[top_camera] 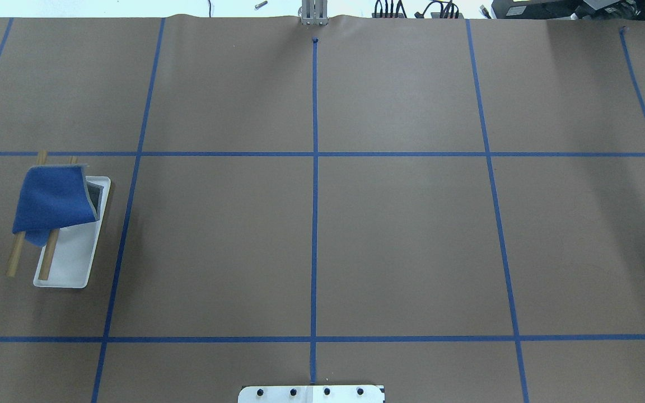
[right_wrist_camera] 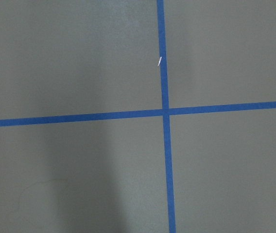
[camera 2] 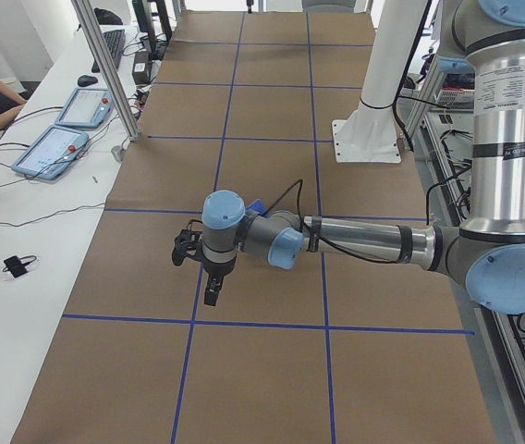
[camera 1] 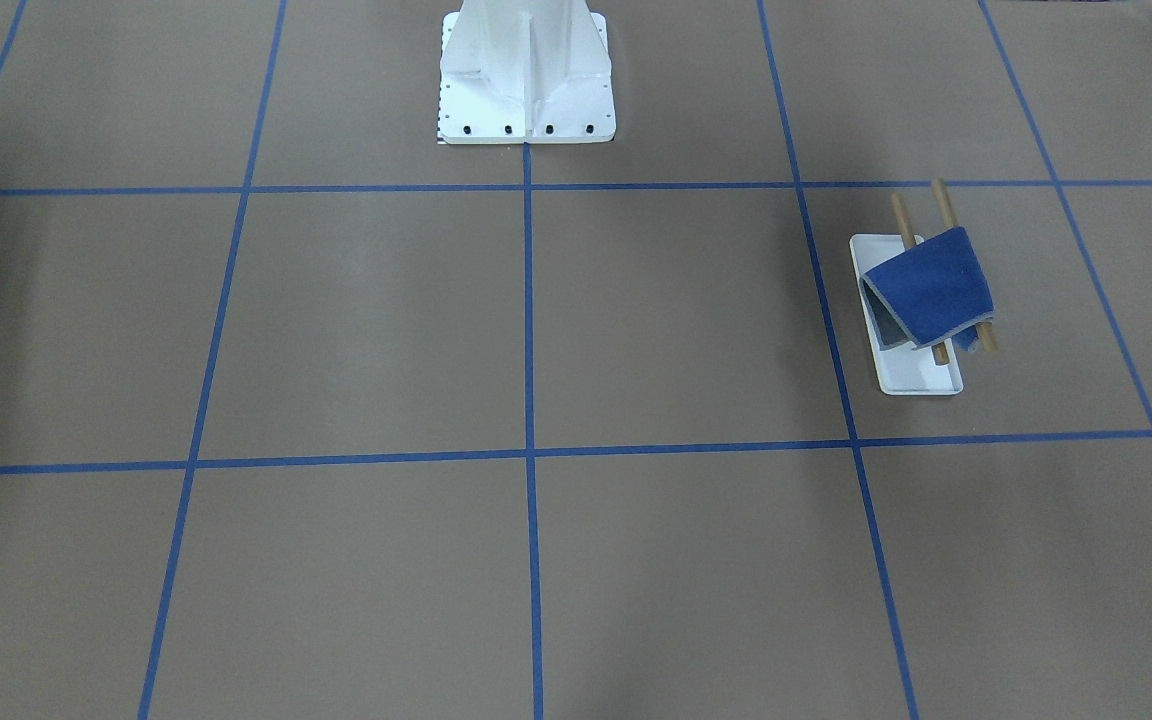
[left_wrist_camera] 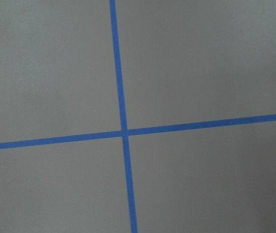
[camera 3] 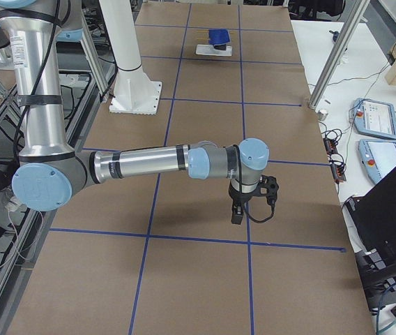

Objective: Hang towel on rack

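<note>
We see the royal-blue square cloth towel (top_camera: 51, 201) draped across the white-trayed, wooden-rodded rack (top_camera: 70, 263); our left hand (camera 2: 211, 294) is nearer, its opening impossible to tell.

The brown table (top_camera: 401, 235), gridded with blue tape (top_camera: 314, 224), carries the rack (top_camera: 73, 258) and white pedestal (camera 1: 526, 95).

Royal-blue towel (camera 1: 931, 285), grey-edged, is draping tan rods (camera 1: 944, 205) of the white rack (camera 1: 921, 378); blue tape (camera 1: 528, 320) is gridding the brown table (camera 1: 366, 320).
</note>
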